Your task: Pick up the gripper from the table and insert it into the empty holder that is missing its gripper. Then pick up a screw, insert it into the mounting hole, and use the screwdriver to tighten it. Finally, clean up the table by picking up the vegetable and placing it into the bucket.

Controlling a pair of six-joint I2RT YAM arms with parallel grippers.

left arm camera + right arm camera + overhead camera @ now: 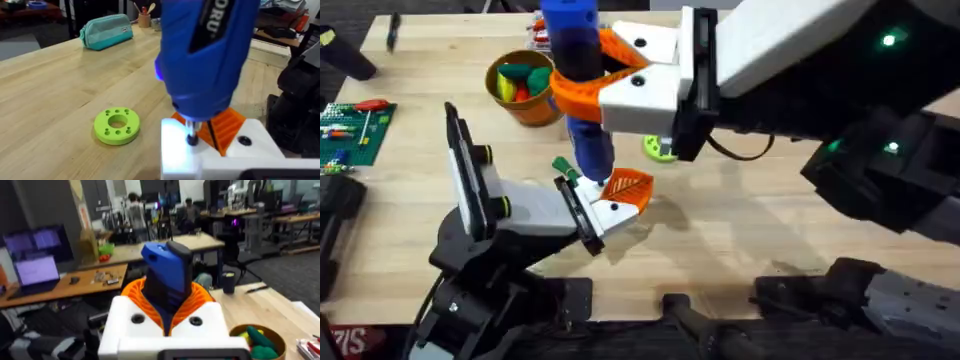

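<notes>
1. Tightening the screw is the step in hand, as I judge it: the right tool (582,85), with its orange ribbed fingers, is clenched around the blue screwdriver (578,80), which stands nearly upright over the work.

2. In the overhead view the gripper (623,192) already sits in the holder (535,205), its white base against the black bracket plate, orange lattice pointing away toward the middle of the counter (750,220).

3. In the left wrist view the screwdriver's bit (192,137) comes down onto the gripper's white base, with a dark mounting hole just beside it. The screw itself looks to be under the tip, though I cannot make it out clearly.

4. The left tool I cannot read: whether it is released or clenched the pictures do not show.

5. The next move calls for keeping the screwdriver in line with the hole, pressing lightly down and turning until the screw seats. A tilt could let the bit slip off onto the white base.

6. The cleanup looks at least partly done: the bucket (525,85) stands at the far side of the counter, behind the screwdriver, with colourful vegetable pieces (520,80) inside.

7. A lime-green disc (117,126) lies flat on the counter near the gripper, apart from it, and plays no part here.
</notes>
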